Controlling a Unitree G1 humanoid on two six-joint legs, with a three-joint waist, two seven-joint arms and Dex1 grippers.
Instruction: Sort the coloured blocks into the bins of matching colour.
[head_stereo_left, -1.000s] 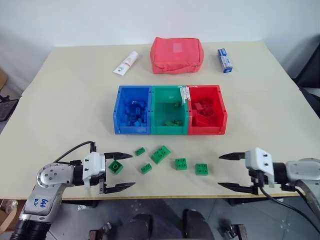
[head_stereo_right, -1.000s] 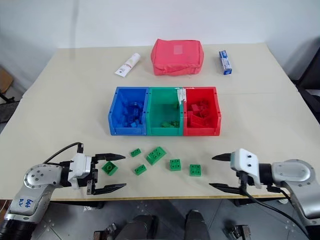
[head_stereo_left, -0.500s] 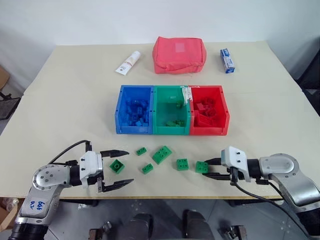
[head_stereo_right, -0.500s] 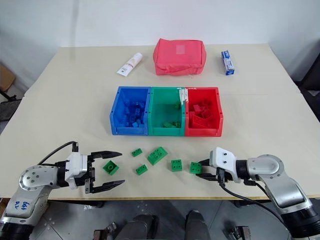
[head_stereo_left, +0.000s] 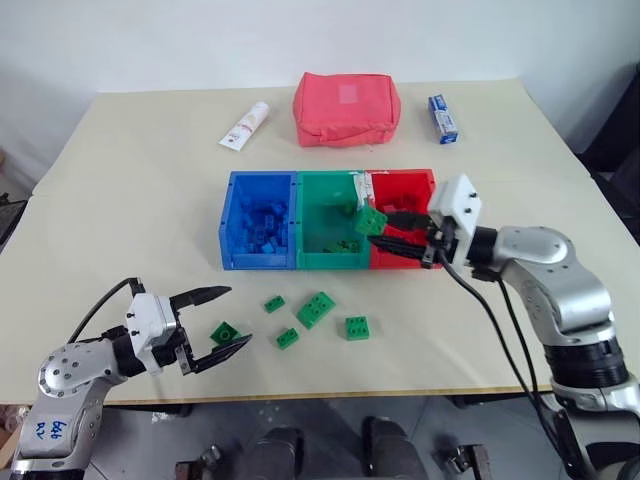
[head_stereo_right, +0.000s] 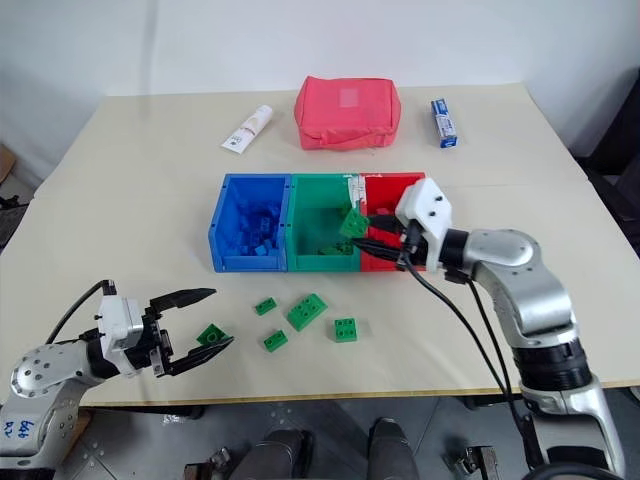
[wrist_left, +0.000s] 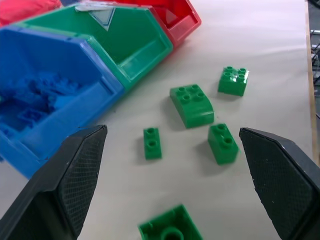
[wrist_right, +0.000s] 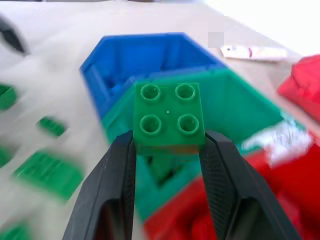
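Your beige table carries the joined blue, green and red bins at frame centre. Your right gripper is clamped on a square green brick above the green bin's right edge. Your left gripper, lower left, is spread wide around another green brick; four more lie below the bins.
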